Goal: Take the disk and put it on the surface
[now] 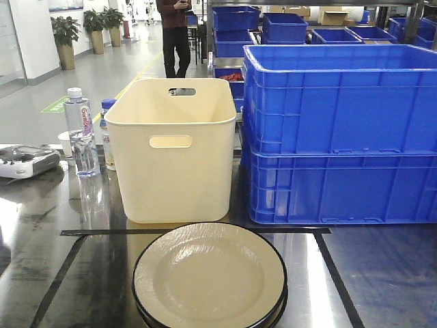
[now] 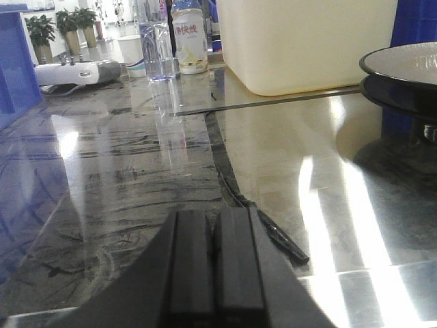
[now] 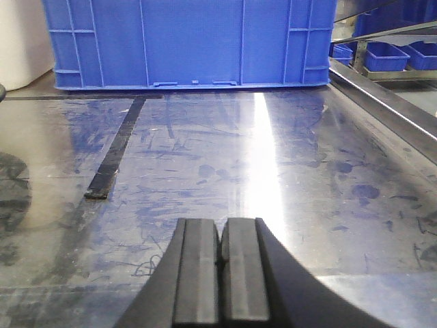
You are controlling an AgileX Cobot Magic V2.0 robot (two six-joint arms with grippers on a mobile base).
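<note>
The disk (image 1: 208,277) is a cream plate with a black rim, topmost of a small stack at the front centre of the surface (image 1: 382,273), a glossy dark metal tabletop. Black tape lines (image 1: 58,280) frame the stack. In the left wrist view the disk (image 2: 403,65) shows at the far right edge, well ahead and to the right of my left gripper (image 2: 215,219), which is shut with nothing in it. My right gripper (image 3: 220,225) is also shut and holds nothing, low over the bare surface (image 3: 273,171). Neither gripper shows in the front view.
A tall cream bin (image 1: 174,150) stands just behind the stack. Two stacked blue crates (image 1: 341,137) stand to its right. A water bottle (image 1: 80,133), a cup and a white device (image 1: 27,162) stand at the back left. A person (image 1: 175,34) stands far behind.
</note>
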